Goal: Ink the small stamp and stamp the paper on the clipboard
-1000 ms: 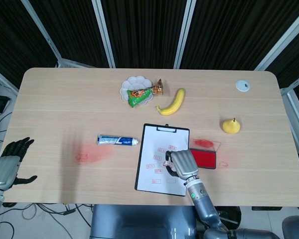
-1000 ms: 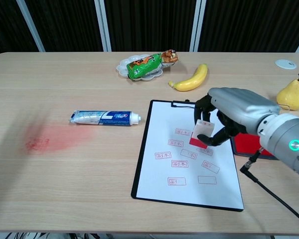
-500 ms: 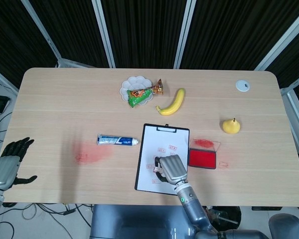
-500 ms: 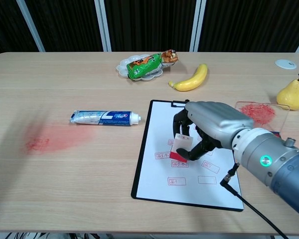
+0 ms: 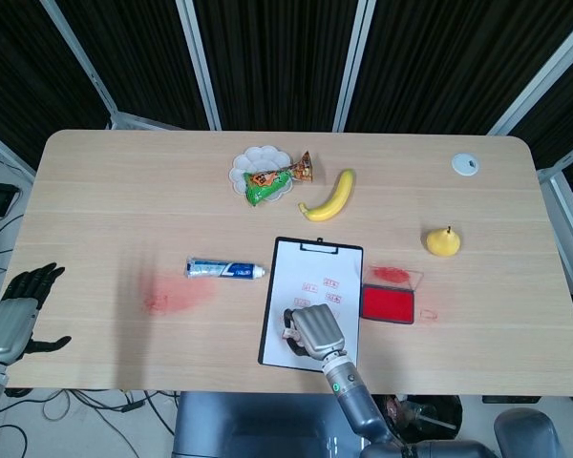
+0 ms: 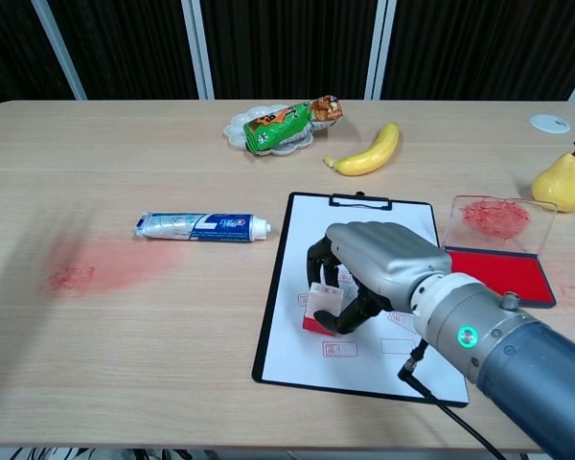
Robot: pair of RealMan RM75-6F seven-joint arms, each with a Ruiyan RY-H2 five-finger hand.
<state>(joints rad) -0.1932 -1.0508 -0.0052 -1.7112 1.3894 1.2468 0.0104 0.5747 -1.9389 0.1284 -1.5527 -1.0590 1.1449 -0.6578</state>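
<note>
My right hand holds the small stamp, a white block with a red base, over the lower left part of the paper on the black-rimmed clipboard. Whether the stamp's base touches the sheet cannot be told. Several red stamp marks show on the paper. The open red ink pad lies right of the clipboard, its clear lid stained red. My left hand hangs off the table's left front corner, fingers apart and empty.
A toothpaste tube lies left of the clipboard beside a red smear on the table. A banana, a snack bag on a white dish, a pear and a white disc sit further back.
My right hand has carried the stamp from beside the ink pad leftward and nearer across the paper to its lower left part. The left hand stayed put.
</note>
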